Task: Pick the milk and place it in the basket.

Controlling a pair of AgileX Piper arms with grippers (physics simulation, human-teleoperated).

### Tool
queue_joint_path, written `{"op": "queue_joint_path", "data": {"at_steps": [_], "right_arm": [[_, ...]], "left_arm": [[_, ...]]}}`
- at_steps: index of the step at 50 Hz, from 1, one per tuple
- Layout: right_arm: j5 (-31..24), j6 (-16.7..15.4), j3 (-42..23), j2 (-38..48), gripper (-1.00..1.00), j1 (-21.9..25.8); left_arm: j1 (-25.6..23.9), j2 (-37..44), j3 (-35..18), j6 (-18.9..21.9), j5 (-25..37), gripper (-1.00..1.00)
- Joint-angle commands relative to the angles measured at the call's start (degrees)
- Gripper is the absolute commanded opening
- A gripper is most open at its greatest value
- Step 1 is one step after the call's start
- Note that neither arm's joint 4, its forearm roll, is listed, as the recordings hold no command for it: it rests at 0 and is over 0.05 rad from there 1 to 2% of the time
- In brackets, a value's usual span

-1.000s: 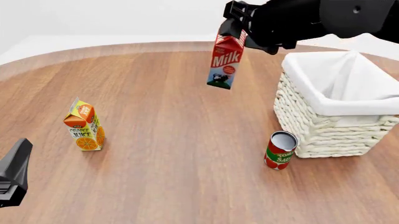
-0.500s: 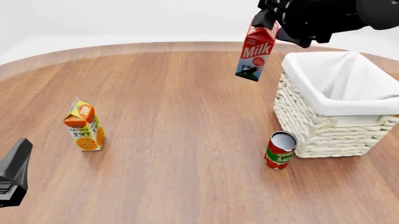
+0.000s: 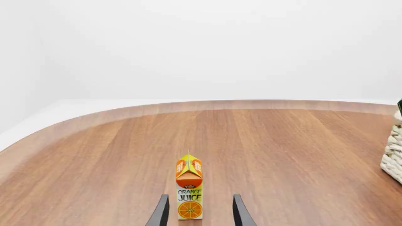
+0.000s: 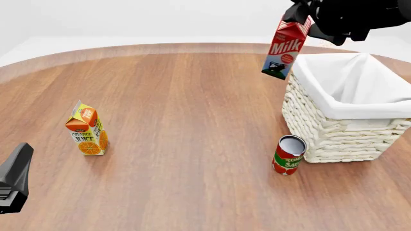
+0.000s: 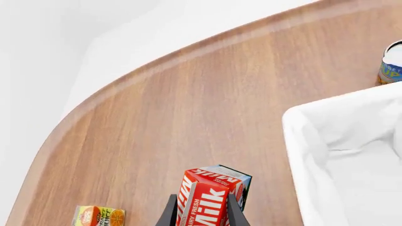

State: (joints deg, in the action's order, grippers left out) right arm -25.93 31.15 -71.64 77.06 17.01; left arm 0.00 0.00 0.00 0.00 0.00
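Observation:
The milk (image 4: 283, 49), a red-topped carton with a cow picture, hangs tilted in the air beside the basket's left rim, held at its top by my right gripper (image 4: 307, 21), which is shut on it. The right wrist view shows the milk (image 5: 210, 197) between the two fingers, with the white lining of the basket (image 5: 351, 155) beside it. The cream wicker basket (image 4: 334, 130) stands at the right of the table. My left gripper (image 3: 199, 214) is open low at the near left, with the juice carton ahead of its fingers.
An orange juice carton (image 4: 86, 128) stands at the left of the wooden table; the left wrist view shows it (image 3: 189, 193) too. A tomato can (image 4: 288, 155) stands just in front of the basket's near left corner. Another can (image 5: 390, 63) shows beyond the basket.
My right gripper has carried the milk to the right and slightly up, from over mid-table to right beside the basket's left rim. The left arm has stayed still.

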Motion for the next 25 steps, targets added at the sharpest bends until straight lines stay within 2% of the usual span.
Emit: {"op": "queue_joint_path", "data": {"at_steps": [1, 9, 16, 25], "right_arm": [[-0.2, 0.6, -1.4, -1.4, -1.0, -2.8], [-0.2, 0.3, -2.0, -1.7, -1.0, -4.5], [1.2, 0.1, 0.3, -1.6, -1.0, -7.6], [1.0, 0.4, -1.7, -0.6, -1.0, -9.5]], "left_arm": [[0.0, 0.0, 0.0, 0.0, 0.0, 1.0], [0.0, 0.0, 0.0, 0.0, 0.0, 1.0], [0.0, 0.0, 0.0, 0.0, 0.0, 1.0], [0.0, 0.0, 0.0, 0.0, 0.0, 1.0]]}}
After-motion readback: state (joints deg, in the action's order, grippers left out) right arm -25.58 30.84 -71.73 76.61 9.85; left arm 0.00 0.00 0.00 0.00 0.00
